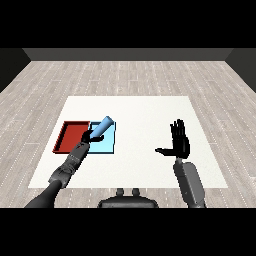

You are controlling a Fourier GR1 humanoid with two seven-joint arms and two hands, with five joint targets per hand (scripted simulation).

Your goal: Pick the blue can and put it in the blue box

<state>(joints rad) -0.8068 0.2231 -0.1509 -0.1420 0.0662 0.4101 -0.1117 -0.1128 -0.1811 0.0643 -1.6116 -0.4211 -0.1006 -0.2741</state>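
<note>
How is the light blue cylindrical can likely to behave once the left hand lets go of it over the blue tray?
The light blue cylindrical can is held tilted by the left hand above the light blue tray, so it would probably land on its side. Being round, it may roll; the tray's rim should likely stop it. It looks rigid.

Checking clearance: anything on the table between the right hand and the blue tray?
Nothing: in the head view only bare white table separates the right hand from the light blue tray.
</note>
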